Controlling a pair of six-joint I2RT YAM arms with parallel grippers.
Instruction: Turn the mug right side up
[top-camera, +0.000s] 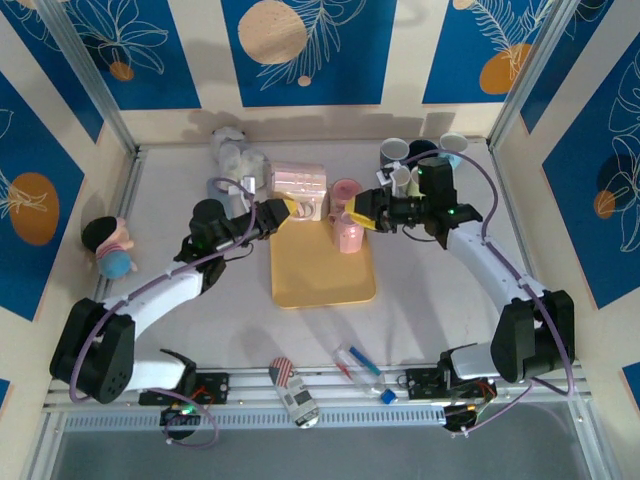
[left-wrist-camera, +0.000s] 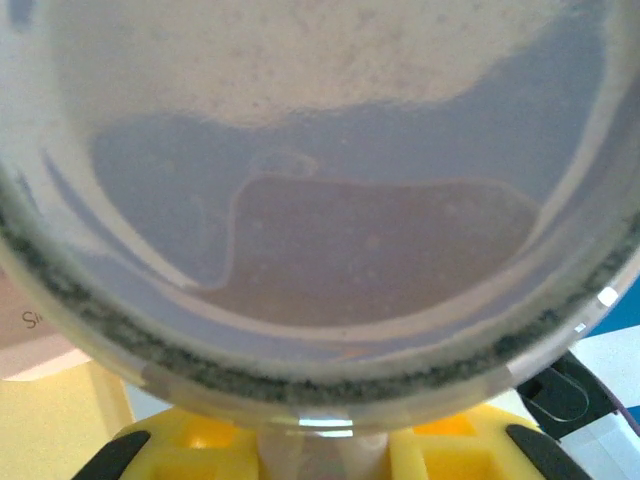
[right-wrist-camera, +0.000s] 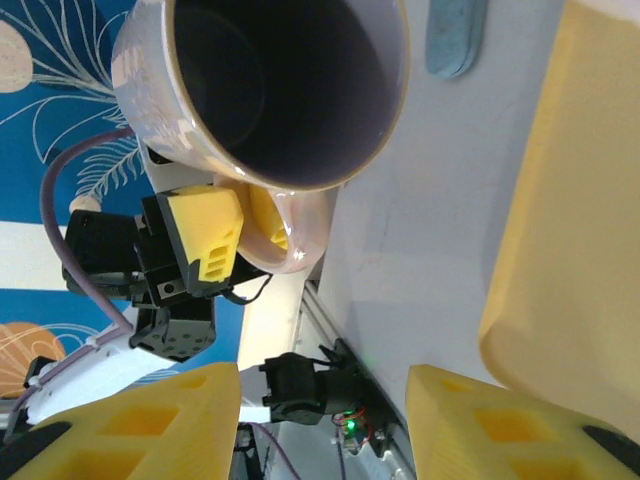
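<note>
My left hand (top-camera: 288, 210) pinches the mug (right-wrist-camera: 280, 80) by its handle, yellow fingers (right-wrist-camera: 205, 235) pressed on either side of the loop. The mug sits right at my left fingertips, over the far left corner of the yellow mat (top-camera: 320, 270). It is tipped on its side with the dark mouth facing my right hand. It doesn't touch the mat. From my left wrist the mug's bottom is right up against the lens and blurry. A small pink cup (top-camera: 349, 236) stands on the mat just beside my right fingertips, on the near side. My right hand (top-camera: 362, 212) is spread, with nothing between the fingers. It is apart from the mug and points at it across the mat's far edge. A cluster of cups (top-camera: 410, 155) sits just behind my right hand.
</note>
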